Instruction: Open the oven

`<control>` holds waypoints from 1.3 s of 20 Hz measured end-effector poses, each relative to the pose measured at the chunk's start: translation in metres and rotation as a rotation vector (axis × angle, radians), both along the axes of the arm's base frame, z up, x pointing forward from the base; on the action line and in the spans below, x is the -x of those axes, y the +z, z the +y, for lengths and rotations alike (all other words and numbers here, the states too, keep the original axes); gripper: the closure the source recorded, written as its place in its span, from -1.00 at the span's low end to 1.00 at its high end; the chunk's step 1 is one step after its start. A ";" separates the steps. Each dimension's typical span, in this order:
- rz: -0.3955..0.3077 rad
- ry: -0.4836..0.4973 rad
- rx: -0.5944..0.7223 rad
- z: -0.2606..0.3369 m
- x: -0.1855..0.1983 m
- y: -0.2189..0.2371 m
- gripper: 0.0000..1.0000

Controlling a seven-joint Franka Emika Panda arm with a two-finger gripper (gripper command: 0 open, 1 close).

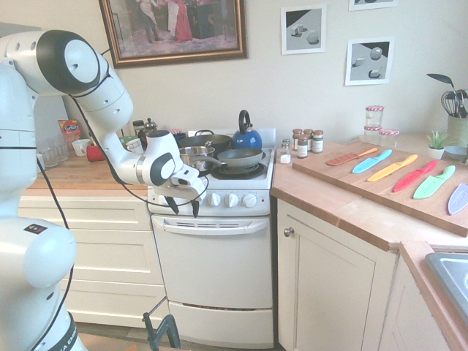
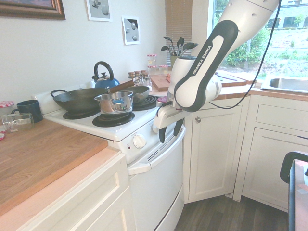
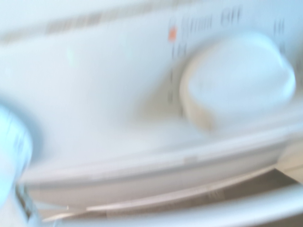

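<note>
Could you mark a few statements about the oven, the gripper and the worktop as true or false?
1. The oven door is shut. True.
2. The gripper holds the door handle. False: its open fingers hang in front of the knob panel, above the handle, holding nothing.
3. A blue kettle stands at the back of the hob. True.
4. The hob is bare apart from the kettle. False: a steel saucepan, a dark wok and a frying pan also sit on it.
5. Coloured knives lie on a wooden board beside the oven. True.
</note>
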State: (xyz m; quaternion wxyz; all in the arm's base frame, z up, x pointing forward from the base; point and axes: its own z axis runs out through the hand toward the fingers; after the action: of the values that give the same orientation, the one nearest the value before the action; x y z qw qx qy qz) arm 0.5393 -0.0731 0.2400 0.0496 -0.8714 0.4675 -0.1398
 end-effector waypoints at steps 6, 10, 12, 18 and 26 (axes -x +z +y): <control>0.023 0.004 -0.008 -0.019 -0.020 -0.039 -1.00; 0.021 -0.012 -0.015 -0.031 -0.027 -0.057 -1.00; 0.019 -0.007 -0.011 -0.035 -0.030 -0.064 -1.00; 0.040 0.060 0.015 -0.043 -0.037 -0.092 -1.00; 0.112 0.193 0.063 -0.068 0.000 -0.112 -1.00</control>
State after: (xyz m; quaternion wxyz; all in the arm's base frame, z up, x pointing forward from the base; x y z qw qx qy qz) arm 0.5396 -0.1414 0.1278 0.0092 -0.9200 0.3787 -0.1004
